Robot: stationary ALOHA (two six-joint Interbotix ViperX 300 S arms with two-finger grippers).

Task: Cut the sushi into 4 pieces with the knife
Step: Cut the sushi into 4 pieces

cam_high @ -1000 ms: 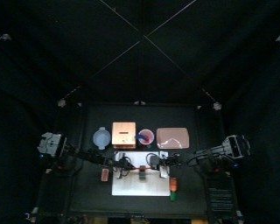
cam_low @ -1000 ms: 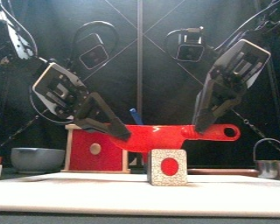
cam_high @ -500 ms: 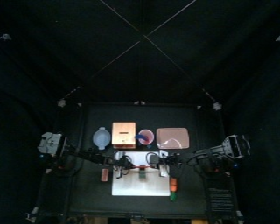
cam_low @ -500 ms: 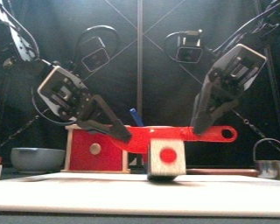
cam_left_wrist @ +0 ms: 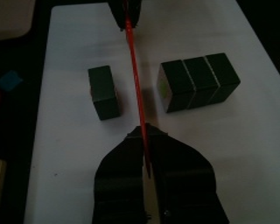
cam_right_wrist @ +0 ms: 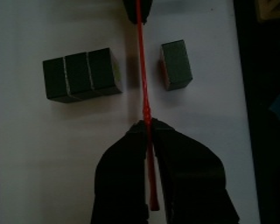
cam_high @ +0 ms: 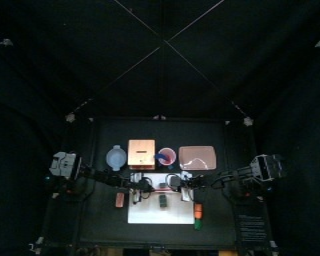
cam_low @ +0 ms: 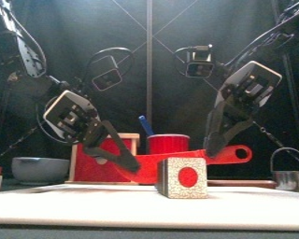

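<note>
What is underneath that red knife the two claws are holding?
Bare white cutting board, in the gap between one cut-off sushi piece and the three-block remainder. Whether the red knife touches the board is not visible.

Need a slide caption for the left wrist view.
Left gripper and right gripper hold red knife over white board, between one separated sushi block and three-block remainder.

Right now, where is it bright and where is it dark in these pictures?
Top view: nearly all dark curtain, only the white board shines pale. Front view: a glow hangs high behind the arms, and the sushi facing us looks lit. Left wrist view: bright board, dark sushi, and the thin red knife running between its pieces.
</note>
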